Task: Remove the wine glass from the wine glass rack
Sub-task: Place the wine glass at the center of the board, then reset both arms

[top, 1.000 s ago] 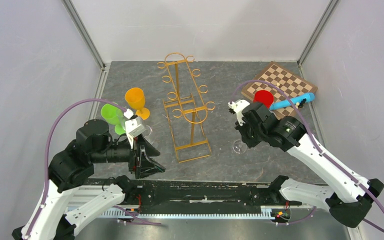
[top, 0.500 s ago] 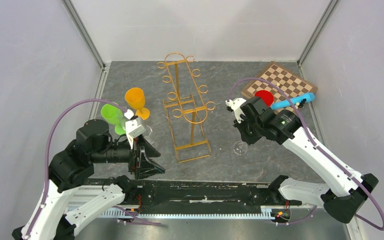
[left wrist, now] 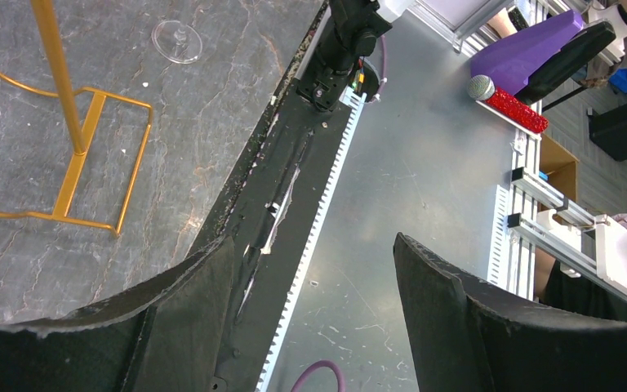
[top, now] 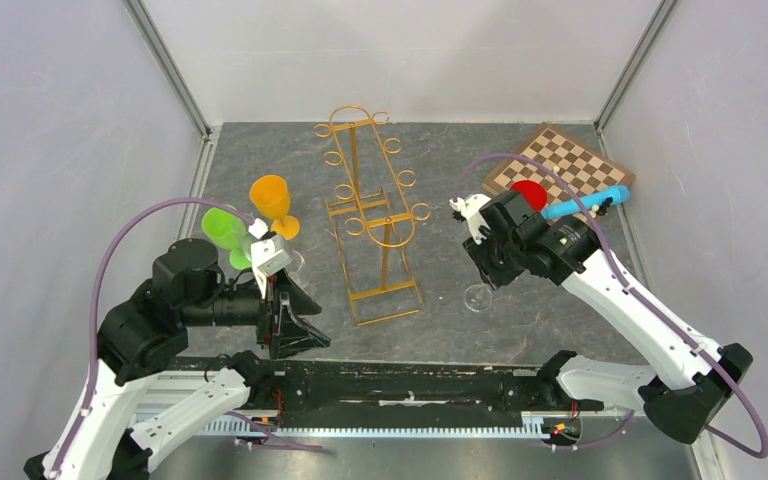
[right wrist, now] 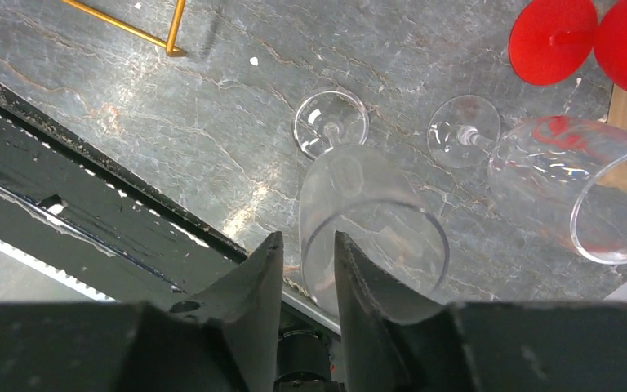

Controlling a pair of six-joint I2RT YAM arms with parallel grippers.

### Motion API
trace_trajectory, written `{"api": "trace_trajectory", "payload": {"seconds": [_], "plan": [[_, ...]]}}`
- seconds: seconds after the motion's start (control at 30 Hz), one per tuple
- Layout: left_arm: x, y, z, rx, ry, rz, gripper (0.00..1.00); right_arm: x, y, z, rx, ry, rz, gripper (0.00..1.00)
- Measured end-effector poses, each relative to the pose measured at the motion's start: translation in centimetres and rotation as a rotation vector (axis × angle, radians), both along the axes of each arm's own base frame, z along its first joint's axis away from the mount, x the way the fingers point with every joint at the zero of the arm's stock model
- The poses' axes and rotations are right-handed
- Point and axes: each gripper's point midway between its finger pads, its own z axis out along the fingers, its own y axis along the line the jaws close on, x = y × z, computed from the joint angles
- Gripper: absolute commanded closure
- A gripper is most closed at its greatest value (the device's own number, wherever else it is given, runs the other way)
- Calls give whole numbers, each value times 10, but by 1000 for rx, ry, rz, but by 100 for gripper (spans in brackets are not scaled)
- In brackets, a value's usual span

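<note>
Grey slate-textured desk (top: 440, 330), plain white walls (top: 410, 50) on three sides. Gold wire rack (top: 370, 215) stands mid-desk: thin rods, curled loop hooks along the top rails, rectangular wire base.

Six stemmed glasses:
- Three are clear. The wine glass (right wrist: 371, 237) stands upright on the desk to the right of the rack, well apart from it, with its round foot flat on the slate. A second clear glass (right wrist: 571, 184) is just beside it.
- Three are opaque: a red goblet (right wrist: 551, 41) by the chessboard (top: 560, 165), and an orange goblet (top: 271, 198) and a green goblet (top: 224, 230) left of the rack.

The chessboard is wooden and checkered, one only. One blue stick (top: 585, 203) lies on it.

Right tool (right wrist: 306, 245): black fingers narrowly parted and straddling the wine glass rim. The rim wall sits in the gap and looks loose, so the glass is released, not clamped.

Left tool (left wrist: 312, 241): spread wide with nothing between the fingers, over the near desk edge.
</note>
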Motion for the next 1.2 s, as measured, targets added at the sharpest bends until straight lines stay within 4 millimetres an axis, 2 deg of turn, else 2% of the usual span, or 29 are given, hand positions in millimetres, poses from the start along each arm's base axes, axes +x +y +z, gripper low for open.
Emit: {"api": "trace_trajectory", "payload": {"seconds": [0.13,0.23,0.47,0.53,0.57,0.6,1.0,1.2], "plan": [[0,0,0,0,0,0,22,4,-2,7,-5,-21,-13,54],[1,0,0,1,2,0,22,12,-1,23,6,-68,-30,43],[3,-1,-1,5,1,6,22,31,-3,69,37,-202,-82,28],[4,-1,-1,7,1,9,21,33,-5,75,38,-222,-94,19],[4,-1,-1,8,1,11,21,34,-5,77,39,-229,-100,4],[5,-1,-2,11,2,16,20,35,-6,79,37,-237,-106,2],[36,4,7,64,-29,170,19,37,-18,119,143,-391,-198,2],[54,13,17,67,-34,316,19,38,-25,120,164,-433,-259,2]]}}
